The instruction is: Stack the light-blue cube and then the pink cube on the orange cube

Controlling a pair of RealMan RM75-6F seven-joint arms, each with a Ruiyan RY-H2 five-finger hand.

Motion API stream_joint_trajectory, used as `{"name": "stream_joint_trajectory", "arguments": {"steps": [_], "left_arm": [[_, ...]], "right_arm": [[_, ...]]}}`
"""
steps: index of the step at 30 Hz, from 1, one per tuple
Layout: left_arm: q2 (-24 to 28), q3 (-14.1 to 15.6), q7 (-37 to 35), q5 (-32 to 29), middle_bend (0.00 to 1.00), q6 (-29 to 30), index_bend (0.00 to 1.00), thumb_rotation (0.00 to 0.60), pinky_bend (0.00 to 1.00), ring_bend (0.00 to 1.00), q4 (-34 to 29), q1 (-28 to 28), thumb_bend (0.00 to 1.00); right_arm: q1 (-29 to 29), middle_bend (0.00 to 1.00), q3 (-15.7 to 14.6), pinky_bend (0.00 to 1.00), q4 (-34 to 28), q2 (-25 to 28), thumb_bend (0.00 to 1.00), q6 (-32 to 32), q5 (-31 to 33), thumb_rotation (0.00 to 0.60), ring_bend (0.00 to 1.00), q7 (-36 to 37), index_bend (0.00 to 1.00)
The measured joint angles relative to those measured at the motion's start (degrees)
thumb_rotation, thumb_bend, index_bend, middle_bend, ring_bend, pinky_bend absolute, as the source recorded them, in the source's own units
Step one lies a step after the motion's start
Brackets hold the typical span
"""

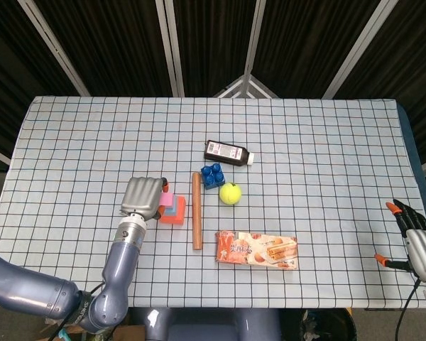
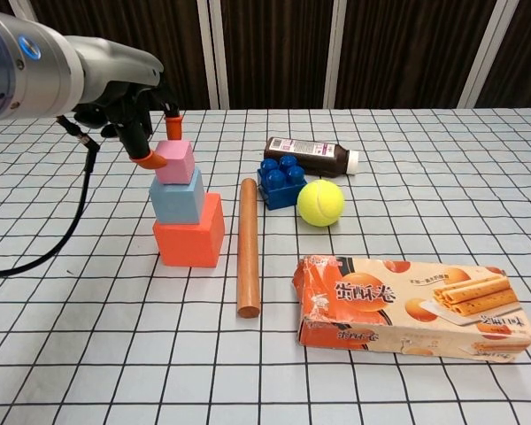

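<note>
Left hand (image 2: 150, 133): I had it pinching the pink cube (image 2: 175, 162).
Pink cube: sat on light-blue cube (image 2: 177, 197), atop orange cube (image 2: 189, 234), tilted.
Right hand (image 1: 415, 241): fingers apart, far at 3 o'clock.

On the worktop (image 2: 442, 150) the 3 cubes form a stack left of centre: the orange cube (image 2: 189, 234) at the bottom, the light-blue cube (image 2: 177, 198) on it, the pink cube (image 2: 174, 163) on top. The left hand (image 2: 146, 119) is at the pink cube's left side, fingertips touching it. Just right of the stack lies the wooden rod (image 2: 248, 245), running front to back. Right of the rod's far end sits the toy brick (image 2: 282, 181), with the bottle (image 2: 310, 156) lying behind it and the ball (image 2: 320, 203) just right of the brick (nearer the front). The snack box (image 2: 411, 307) lies in front of the ball. The right hand (image 1: 417, 241) is over the worktop's front right corner.
</note>
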Motion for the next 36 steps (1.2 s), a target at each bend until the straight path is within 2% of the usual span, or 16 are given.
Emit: {"name": "stream_joint_trajectory", "arguments": {"steps": [36], "left_arm": [[-0.1, 0.2, 1.2, 0.2, 0.83, 0.9, 0.41, 0.600, 0.91, 0.80, -0.5, 0.9, 0.39]], "right_arm": [[0.1, 0.01, 0.1, 0.10, -0.5, 0.0, 0.13, -0.5, 0.6, 0.600, 0.01, -0.9, 0.00]]}}
